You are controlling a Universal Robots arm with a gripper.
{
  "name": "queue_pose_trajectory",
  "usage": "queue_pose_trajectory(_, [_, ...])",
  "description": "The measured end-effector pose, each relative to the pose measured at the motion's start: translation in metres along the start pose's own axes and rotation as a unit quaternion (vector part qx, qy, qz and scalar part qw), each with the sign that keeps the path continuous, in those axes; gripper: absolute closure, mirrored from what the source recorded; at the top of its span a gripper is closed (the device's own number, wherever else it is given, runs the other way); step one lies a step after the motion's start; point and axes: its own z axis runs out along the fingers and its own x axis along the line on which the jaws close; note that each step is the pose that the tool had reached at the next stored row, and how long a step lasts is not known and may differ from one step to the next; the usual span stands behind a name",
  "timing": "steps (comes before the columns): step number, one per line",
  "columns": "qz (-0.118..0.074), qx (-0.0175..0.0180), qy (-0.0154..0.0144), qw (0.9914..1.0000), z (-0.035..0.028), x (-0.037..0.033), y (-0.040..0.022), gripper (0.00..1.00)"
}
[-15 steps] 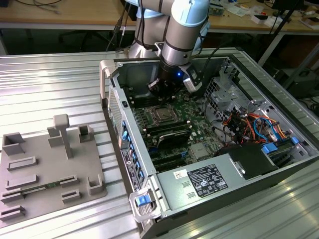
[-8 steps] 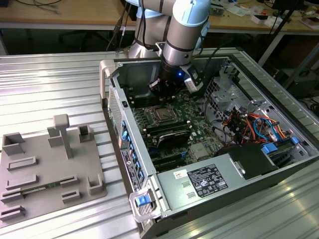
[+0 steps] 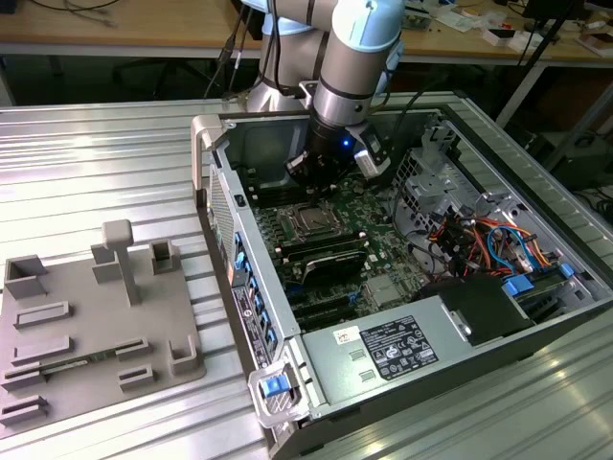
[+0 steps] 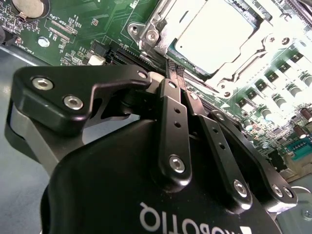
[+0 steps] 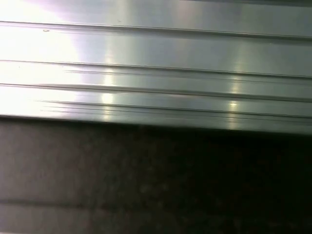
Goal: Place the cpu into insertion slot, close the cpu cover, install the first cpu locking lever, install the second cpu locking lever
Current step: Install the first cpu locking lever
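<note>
cpu (image 4: 214, 34) seated in socket, just beyond closed end effector (image 4: 174, 74)

The exterior view looks down from above at the open computer case (image 3: 402, 287); the second wrist view sits close over its motherboard (image 4: 87, 29), while the first wrist view faces the ribbed table (image 5: 156, 58).

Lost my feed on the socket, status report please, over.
Gripper jaws shut, tips beside the socket rim, holding nothing. Cpu seated in insertion slot, cpu cover down around it. Nothing in the way.
</note>
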Motion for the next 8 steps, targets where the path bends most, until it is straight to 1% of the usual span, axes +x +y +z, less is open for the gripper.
queue_pose_trajectory(4, [0.0, 0.0017, 0.0005, 1.0, 0.001, 0.0001, -0.0001, 0.89])
queue_pose_trajectory(8, [0.0, 0.0031, 0.001, 0.99999, 0.0034, 0.0, -0.0002, 0.89])
